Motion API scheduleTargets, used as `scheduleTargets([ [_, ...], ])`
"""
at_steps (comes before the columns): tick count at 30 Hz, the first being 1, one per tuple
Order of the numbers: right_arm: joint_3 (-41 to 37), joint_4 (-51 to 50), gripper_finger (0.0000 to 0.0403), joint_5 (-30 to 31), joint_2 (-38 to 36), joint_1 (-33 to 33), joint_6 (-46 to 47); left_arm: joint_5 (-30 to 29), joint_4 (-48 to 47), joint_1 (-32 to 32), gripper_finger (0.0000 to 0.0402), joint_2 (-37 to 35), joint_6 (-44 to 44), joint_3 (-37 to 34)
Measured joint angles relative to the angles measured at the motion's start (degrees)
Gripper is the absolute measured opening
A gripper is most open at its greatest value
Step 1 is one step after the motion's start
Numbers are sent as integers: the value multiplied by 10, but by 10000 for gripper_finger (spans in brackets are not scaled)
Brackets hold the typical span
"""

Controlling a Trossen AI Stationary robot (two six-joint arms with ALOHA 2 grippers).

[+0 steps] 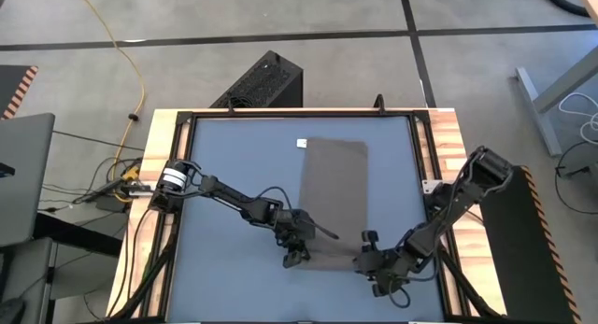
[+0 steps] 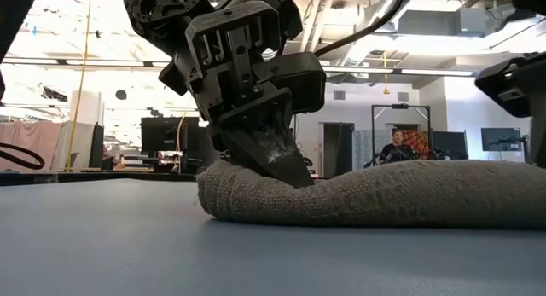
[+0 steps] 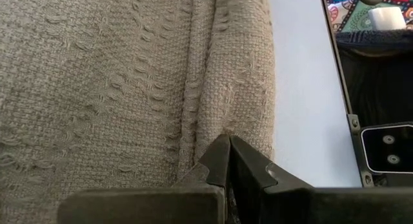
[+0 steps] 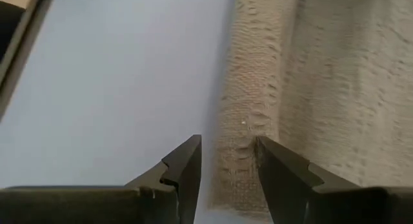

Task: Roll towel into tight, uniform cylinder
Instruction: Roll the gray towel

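- The counter point(image 1: 234, 156) lies bare to the left of the towel point(image 1: 334, 189) and along the far edge: free room for a pass.
- A narrower bare strip runs between the towel and the counter's right rim.
- At the near edge, the towel's rolled fold is crowded: the left tool point(image 1: 297, 252), fingers together, presses on it, and the right tool point(image 1: 366, 257) stands spread at its other end.
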Motion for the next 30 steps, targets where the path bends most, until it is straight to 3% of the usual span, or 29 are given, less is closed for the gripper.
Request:
scheduleTargets([
  [7, 0, -12, 171, 0, 8, -10, 1, 15, 6, 0, 0, 0, 14, 0],
  [13, 3, -8, 171, 5, 72, -9, 9, 36, 35, 5, 0, -4, 15, -1],
  [20, 4, -28, 171, -3, 98, -1, 87, 90, 21, 17, 0, -17, 34, -1],
  [25, 2, -56, 163, -28, 80, 17, 138, 69, 1, 19, 0, -56, 81, -2],
  [30, 2, -59, 127, -64, 76, 17, 189, 16, -22, 19, 0, -100, 120, -1],
])
